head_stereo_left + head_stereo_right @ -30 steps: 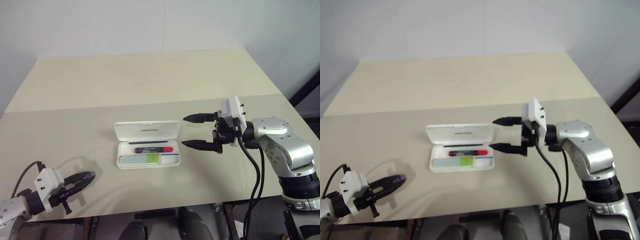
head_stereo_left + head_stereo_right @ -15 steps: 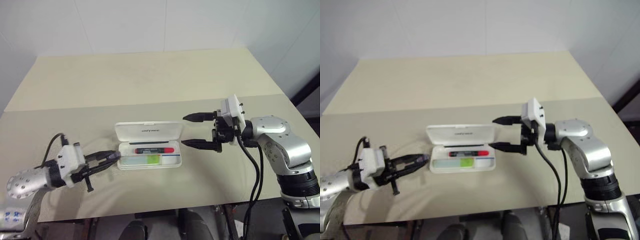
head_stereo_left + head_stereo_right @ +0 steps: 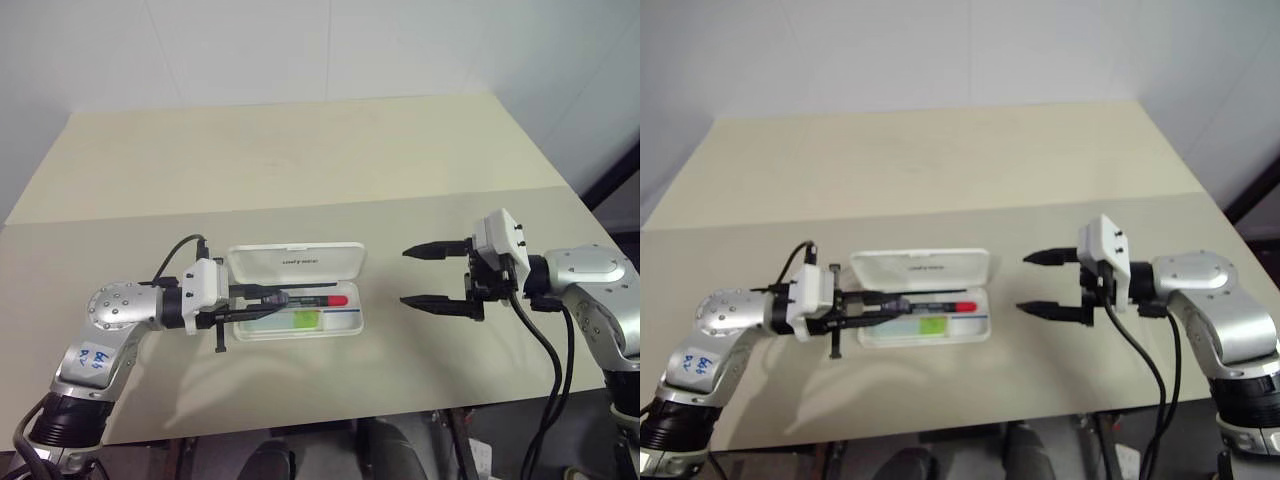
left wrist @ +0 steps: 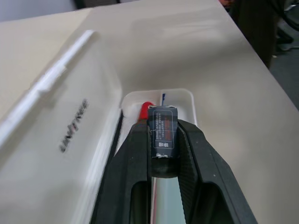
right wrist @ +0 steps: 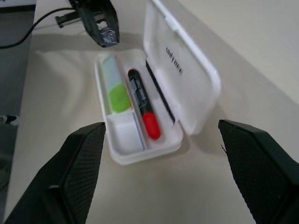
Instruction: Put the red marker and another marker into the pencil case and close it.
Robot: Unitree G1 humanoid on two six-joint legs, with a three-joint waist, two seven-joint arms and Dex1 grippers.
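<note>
The left arm's black two-fingered tool (image 3: 262, 297) is pinched nearly closed, pointing right. The right arm's black tool (image 3: 418, 275) gapes wide, pointing left.

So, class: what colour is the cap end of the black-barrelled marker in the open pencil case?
Bright red, on the red marker with its black barrel; the right wrist view shows it best.

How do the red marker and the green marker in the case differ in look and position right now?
The red marker is long and slim, with a black barrel and red cap; the green marker is about as long, but flatter, pale and translucent with a bright green end. The red marker lies in the slot nearer the open lid; the green one lies in the front slot. Both lie flat, lengthwise, inside the pencil case, whose lid stands open.
</note>
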